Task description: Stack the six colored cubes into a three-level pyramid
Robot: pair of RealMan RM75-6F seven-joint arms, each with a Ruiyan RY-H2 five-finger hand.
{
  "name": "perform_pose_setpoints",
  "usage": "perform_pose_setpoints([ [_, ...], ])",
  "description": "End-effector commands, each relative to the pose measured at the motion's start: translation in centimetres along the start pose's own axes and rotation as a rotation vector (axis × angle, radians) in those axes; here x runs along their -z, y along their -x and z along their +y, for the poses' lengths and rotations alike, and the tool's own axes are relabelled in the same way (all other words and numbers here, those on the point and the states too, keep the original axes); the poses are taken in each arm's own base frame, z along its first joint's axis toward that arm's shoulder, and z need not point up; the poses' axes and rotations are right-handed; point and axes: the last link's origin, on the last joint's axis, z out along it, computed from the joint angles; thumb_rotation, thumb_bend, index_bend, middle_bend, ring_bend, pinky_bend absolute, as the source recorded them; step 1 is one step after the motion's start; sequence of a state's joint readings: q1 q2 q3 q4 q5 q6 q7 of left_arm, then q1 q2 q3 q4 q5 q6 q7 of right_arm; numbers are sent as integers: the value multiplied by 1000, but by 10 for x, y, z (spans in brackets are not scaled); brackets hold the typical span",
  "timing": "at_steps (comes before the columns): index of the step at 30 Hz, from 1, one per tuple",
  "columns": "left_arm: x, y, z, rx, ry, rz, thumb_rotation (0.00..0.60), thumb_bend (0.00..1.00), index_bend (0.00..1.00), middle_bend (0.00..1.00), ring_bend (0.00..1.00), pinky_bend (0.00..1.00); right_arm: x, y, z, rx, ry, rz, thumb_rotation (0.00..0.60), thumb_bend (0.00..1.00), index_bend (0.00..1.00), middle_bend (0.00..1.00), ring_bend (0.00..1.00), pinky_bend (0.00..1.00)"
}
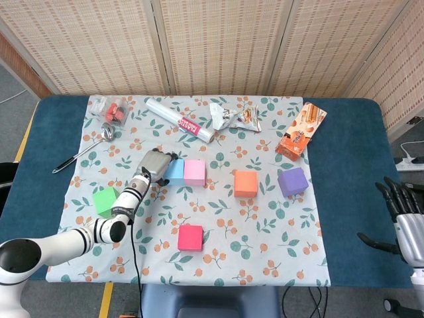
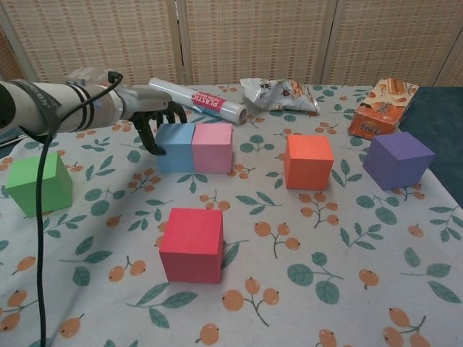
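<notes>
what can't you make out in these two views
- Head view: the left robot hand covers the left part of the blue cube, so contact cannot be told.
- Chest view: its fingertips are beside the cube's left face; a real grip is unclear.
- Right robot hand: cut by the head view's right edge, absent from the chest view.
- Small packet: too small to identify.

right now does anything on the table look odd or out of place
Only the clutter: a crumpled snack wrapper, a tilted biscuit box and a spoon lie behind the cubes. Nothing is spilled, and no cube is stacked yet.
</notes>
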State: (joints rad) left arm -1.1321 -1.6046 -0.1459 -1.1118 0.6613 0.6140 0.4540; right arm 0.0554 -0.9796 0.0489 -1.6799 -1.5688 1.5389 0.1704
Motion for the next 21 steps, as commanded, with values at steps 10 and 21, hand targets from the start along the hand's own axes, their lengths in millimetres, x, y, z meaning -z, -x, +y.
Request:
perform_pose_setpoints([
  [10, 5, 1, 1, 6, 2, -23, 600, 312, 3, 10, 1, 178, 0, 0, 0, 0, -2, 2, 600, 177, 0, 66, 0, 73],
  [21, 48, -27, -12, 102, 27, 57, 600, 311, 0, 0, 0, 80, -19, -2, -13, -6, -62, -43, 600, 177, 0, 69, 0, 78],
])
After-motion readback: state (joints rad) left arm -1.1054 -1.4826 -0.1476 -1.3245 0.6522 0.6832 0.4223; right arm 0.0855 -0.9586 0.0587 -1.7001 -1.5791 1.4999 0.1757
